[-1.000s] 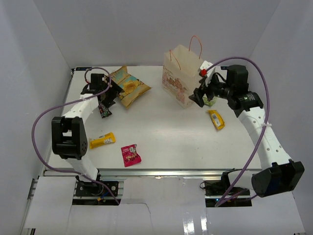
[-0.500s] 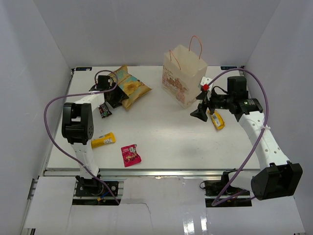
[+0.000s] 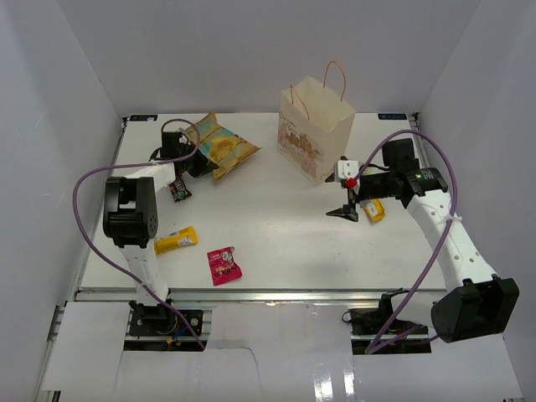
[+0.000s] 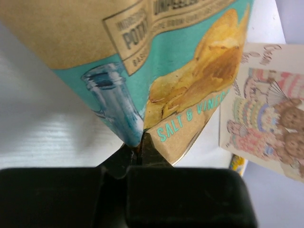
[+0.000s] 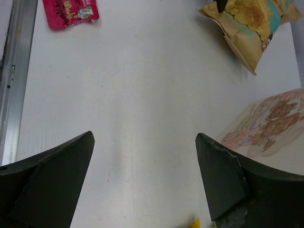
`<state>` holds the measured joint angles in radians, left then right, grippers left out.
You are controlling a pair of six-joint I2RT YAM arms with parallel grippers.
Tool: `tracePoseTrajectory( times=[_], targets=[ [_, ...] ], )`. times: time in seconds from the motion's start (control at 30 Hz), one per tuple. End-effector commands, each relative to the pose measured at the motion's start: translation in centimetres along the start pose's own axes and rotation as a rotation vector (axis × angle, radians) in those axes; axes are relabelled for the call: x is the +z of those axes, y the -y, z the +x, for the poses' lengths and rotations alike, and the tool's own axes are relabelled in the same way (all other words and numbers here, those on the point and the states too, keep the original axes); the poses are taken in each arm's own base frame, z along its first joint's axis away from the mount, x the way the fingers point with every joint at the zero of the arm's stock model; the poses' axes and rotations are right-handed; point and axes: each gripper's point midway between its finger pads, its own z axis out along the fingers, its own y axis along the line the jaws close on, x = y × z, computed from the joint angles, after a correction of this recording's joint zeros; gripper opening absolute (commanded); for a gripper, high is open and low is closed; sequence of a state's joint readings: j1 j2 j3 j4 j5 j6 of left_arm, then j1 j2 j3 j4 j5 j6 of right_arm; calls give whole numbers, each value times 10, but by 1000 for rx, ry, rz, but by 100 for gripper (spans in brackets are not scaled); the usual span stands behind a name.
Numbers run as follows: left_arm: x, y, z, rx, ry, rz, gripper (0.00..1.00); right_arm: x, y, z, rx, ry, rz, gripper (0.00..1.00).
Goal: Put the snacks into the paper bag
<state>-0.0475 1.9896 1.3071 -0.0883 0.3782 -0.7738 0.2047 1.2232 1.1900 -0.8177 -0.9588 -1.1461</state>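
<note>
The large tan-and-teal chip bag lies at the back left. My left gripper is shut on its near corner; in the left wrist view the closed fingertips pinch the chip bag. The paper bag stands upright at the back centre, with its printed front facing out. My right gripper hangs open over bare table in front of the bag, holding nothing. An orange-yellow packet lies just to its right. A dark purple packet, a yellow packet and a magenta packet lie at the left front.
White walls close the table in on the left, back and right. A metal rail runs along the near edge. Purple cables loop off both arms.
My left gripper has shut on the chip bag's corner. My right gripper has swung away from the paper bag's side and come forward over the table, still open.
</note>
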Motion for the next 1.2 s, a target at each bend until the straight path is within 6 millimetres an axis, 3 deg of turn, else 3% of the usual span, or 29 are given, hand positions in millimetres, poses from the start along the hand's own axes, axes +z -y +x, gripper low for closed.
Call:
tracePoseTrajectory(
  times=[0.0,0.03,0.1,0.13,0.17,0.2,0.23,0.27,0.33,0.37,0.4,0.43,0.57,0.6,0.63,0.77,0.83,0.87,0.9,0.97,1.0,1.17],
  targets=[
    [-46,61,-10,64,7,194,0,5,-14,-14,-348,35,-90,93],
    [-59,74,-4,63,-21,240,0,9,-17,-7,-407,21,-94,94],
    [-73,81,8,44,-70,267,0,24,-17,-10,-513,4,-97,96],
    [-80,85,13,38,-88,286,0,31,3,-25,-618,9,-17,96],
    [-94,88,25,21,-117,310,0,40,9,-13,-562,-45,25,97],
    [-101,89,32,13,-131,321,0,53,8,-25,-598,-24,46,97],
    [-106,90,40,8,-144,331,0,60,30,-50,-681,24,163,98],
    [-121,99,45,12,-147,365,0,68,37,-42,-660,-15,222,98],
    [-127,89,69,-15,-192,361,0,96,33,-51,-679,3,224,98],
    [-132,88,75,-20,-201,369,0,99,47,-62,-703,7,299,98],
    [-141,88,87,-30,-218,385,0,109,46,-71,-704,23,308,98],
    [-145,89,92,-34,-222,392,0,124,49,-64,-642,16,300,98],
    [-165,96,116,-33,-255,430,0,148,73,-67,-525,9,335,98],
    [-168,98,121,-28,-263,437,0,158,73,-59,-498,-5,311,98],
    [-174,98,126,-28,-268,446,0,161,73,-67,-492,15,286,98],
    [-185,96,135,-36,-275,458,0,178,45,-49,-464,-17,114,94],
    [-190,97,139,-41,-286,468,0,188,31,-34,-452,-56,52,89],
    [-191,97,140,-41,-287,471,0,188,31,-37,-456,-51,53,87],
    [-193,97,141,-43,-290,474,0,193,27,-27,-432,-76,25,81],
    [-198,100,141,-39,-286,486,0,196,29,-26,-408,-94,16,74],
    [-199,102,141,-41,-287,490,0,201,26,-15,-368,-124,-9,66],
    [-210,112,139,-37,-287,524,0,206,28,-18,-312,-144,-49,39]
  ],
)
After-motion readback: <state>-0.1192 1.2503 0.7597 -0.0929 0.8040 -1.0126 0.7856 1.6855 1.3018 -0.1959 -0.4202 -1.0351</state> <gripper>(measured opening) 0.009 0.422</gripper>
